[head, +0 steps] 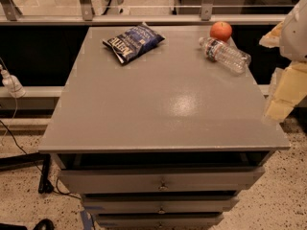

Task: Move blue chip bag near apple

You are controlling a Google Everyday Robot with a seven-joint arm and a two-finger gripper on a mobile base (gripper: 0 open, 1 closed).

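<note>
The blue chip bag [133, 41] lies flat at the far left of the grey cabinet top [163, 109], dark navy with white lettering. The apple [220, 30], small and orange-red, sits at the far right corner. The bag and the apple are well apart, about a third of the top's width. My gripper [283, 97] shows as pale yellowish parts at the right edge of the camera view, beside the cabinet's right side, away from both things and holding nothing that I can see.
A clear plastic water bottle [225, 54] lies on its side just in front of the apple. The cabinet has drawers [160, 181] below its front edge. A glass railing [144, 13] runs behind. Cables [14, 143] lie on the floor at left.
</note>
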